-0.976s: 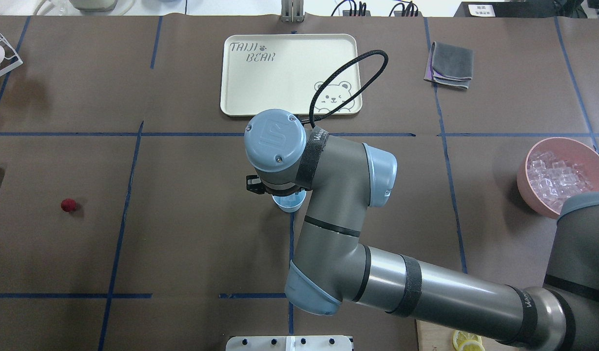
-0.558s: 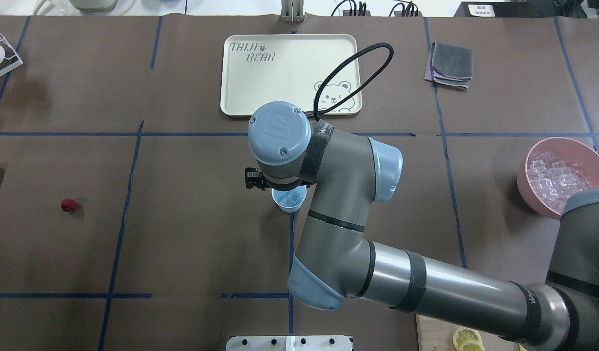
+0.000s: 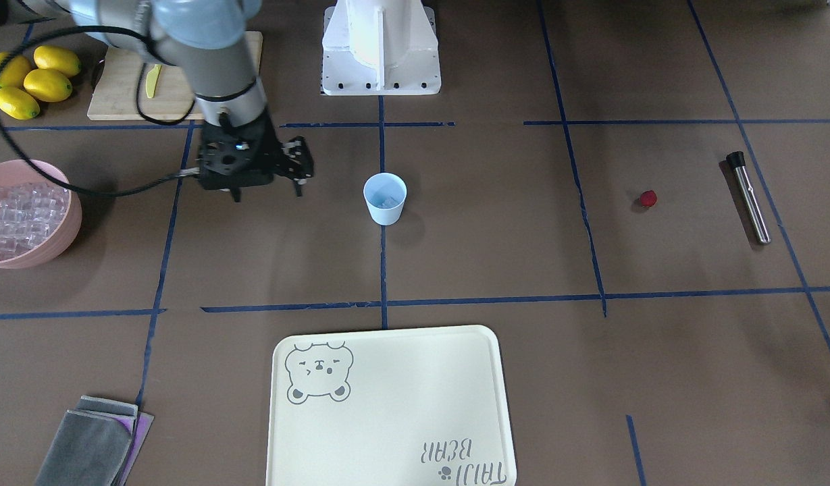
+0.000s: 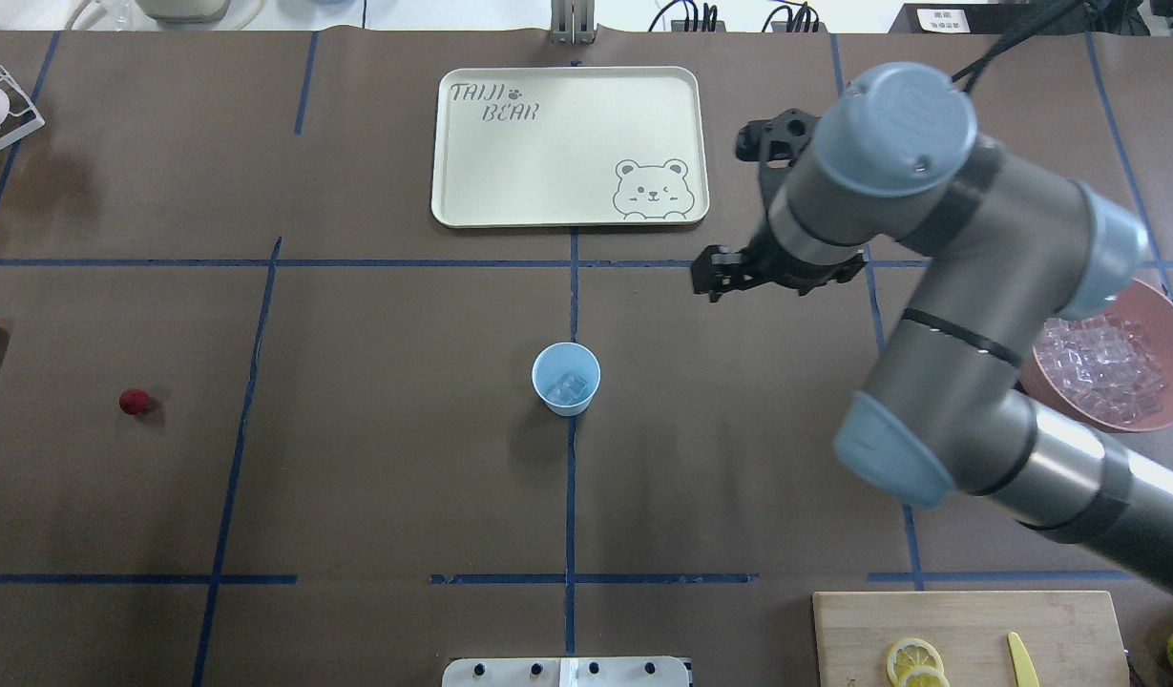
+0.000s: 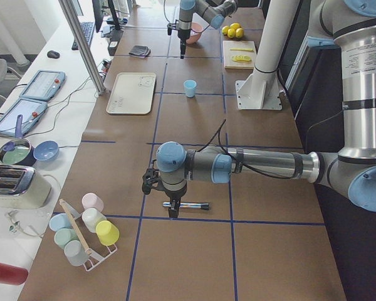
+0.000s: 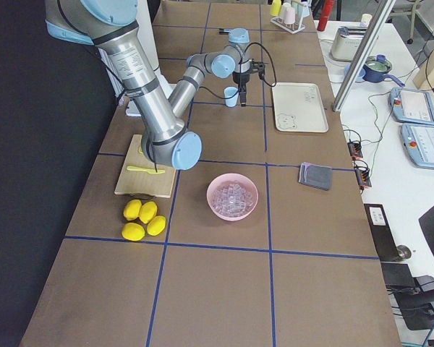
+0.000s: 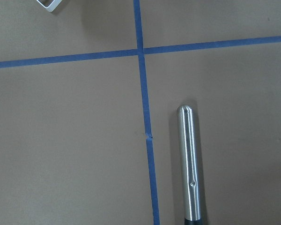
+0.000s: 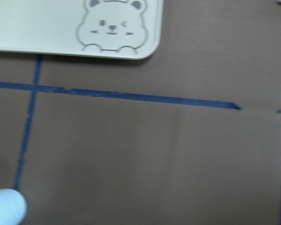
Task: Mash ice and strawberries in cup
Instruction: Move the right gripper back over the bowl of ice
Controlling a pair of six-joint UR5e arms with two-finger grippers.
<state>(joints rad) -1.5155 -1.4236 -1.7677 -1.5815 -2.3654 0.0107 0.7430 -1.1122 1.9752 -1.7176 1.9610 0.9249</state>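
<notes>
Currently ice (image 4: 572,386) inside cup (image 3: 385,210) (upright); right gripper (image 3: 267,196) agape, well apart.

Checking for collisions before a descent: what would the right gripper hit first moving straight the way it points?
The right gripper points straight down, so it would probably meet bare table first, well to the side of the cup; it is well above the table.
</notes>
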